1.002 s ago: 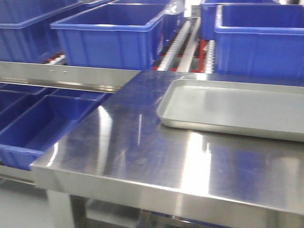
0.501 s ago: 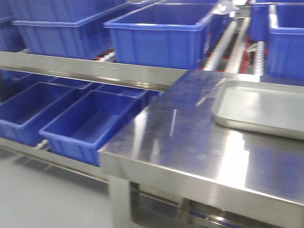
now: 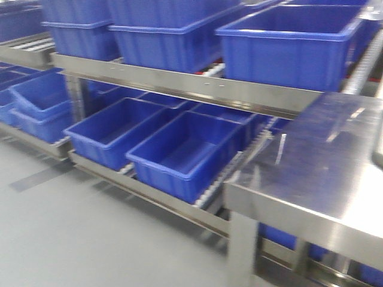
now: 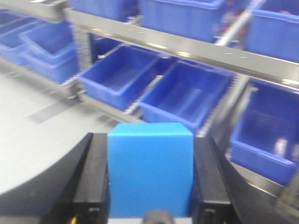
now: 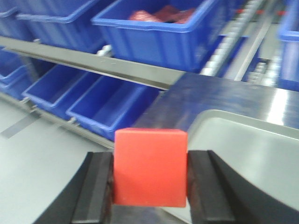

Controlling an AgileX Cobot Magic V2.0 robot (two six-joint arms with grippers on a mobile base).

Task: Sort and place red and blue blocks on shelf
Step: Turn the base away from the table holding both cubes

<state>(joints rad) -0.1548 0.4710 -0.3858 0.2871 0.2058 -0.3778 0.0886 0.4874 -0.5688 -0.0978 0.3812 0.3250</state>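
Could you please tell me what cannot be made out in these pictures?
Right wrist: red contents of the upper bin, too blurred to identify.
Right wrist: tray, cut off by the right edge.
Front: blue block, red block, left pincer and right pincer, all outside the frame.

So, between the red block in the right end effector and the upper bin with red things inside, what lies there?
Right wrist view: past the red block comes the steel tabletop corner, then the shelf rail under that bin.
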